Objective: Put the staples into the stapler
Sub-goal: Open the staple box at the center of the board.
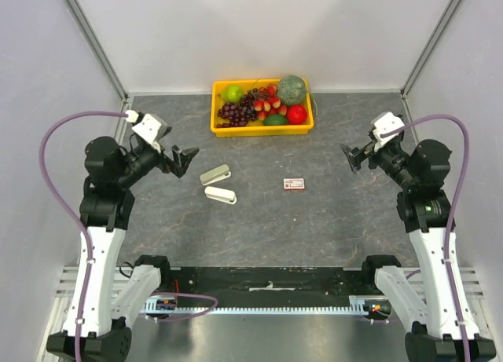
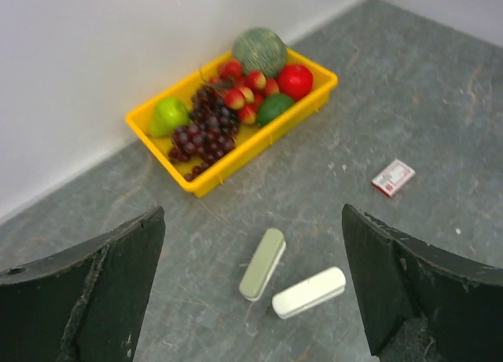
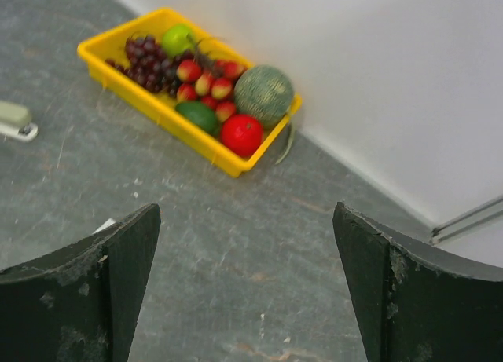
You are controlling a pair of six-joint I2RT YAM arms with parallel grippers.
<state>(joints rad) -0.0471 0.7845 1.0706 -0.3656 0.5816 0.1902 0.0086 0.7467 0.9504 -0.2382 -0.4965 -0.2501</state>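
**Top external view: both hands empty, loading not yet begun**

Top external shows me the left hand and the right hand hovering above the desk, each with its fingers spread wide and nothing between them. Both wrist views confirm it: the dark fingers hold nothing.

The staples, a small flat box with red and white markings, lie closed on the desk. They sit ahead of the right hand and toward its inner side, nearer to it than to the left hand. Just in front of the left hand lie two staplers close together: a grey-green stapler and, a little nearer the arm bases, a white stapler. Neither is open. A yellow tray of fruit sits well beyond both hands and plays no part here.

I judge this to be the opening step, the reach. I cannot tell from here which stapler is meant. Next I expect to bring the left hand down onto a stapler to steady and open it. The right hand should go for the box, which is low and flat, so the fingers must straddle its edges close to the desk.
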